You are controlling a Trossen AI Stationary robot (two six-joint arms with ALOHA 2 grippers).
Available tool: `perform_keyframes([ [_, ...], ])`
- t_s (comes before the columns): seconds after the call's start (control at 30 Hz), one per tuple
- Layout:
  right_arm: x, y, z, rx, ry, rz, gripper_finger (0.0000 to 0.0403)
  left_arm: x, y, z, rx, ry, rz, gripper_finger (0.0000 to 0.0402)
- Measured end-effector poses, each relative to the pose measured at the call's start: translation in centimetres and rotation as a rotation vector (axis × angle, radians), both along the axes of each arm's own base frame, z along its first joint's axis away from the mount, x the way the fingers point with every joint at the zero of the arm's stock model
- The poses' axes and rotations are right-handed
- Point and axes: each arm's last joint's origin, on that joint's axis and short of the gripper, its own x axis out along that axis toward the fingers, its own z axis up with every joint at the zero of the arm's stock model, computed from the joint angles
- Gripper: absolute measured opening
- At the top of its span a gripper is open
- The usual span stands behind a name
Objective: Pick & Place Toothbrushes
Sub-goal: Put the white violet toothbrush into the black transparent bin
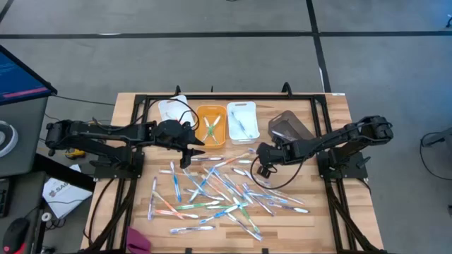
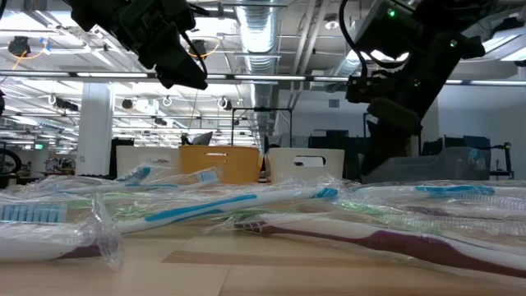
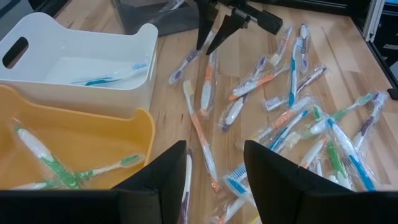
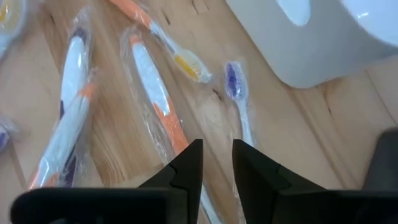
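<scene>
Pale wooden table [image 1: 321, 212] strewn with thin plastic-wrapped toothbrushes [image 1: 212, 194], blue, white, green and orange, the right arm low, the left raised higher.

The right pincer [image 4: 216, 163] hangs just above the boards near the white plastic bin [image 1: 241, 121], fingers slightly apart and empty, an orange-and-white brush [image 4: 155, 102] lying directly ahead of its tips. The left pincer [image 3: 214, 165] hovers beside the orange plastic bin [image 1: 210, 125], fingers spread, holding nothing; green brushes lie in that bin, one blue in the white.
</scene>
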Motion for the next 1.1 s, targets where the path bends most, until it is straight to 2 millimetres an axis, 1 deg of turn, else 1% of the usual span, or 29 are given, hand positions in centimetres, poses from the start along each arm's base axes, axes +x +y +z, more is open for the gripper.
perform_keyframes([
  [0.27,0.15,-0.10,0.09,-0.024,-0.020,-0.016,0.0123,0.04,0.00,0.07,0.001,-0.008,0.000,0.0154],
  [0.43,0.18,-0.12,0.10,-0.023,-0.023,-0.017,0.0140,0.05,0.00,0.08,0.002,-0.010,0.000,0.0154],
  [1.1,0.39,-0.08,0.20,-0.016,-0.051,-0.023,0.0150,0.08,0.01,0.13,0.002,-0.015,-0.001,0.0154],
])
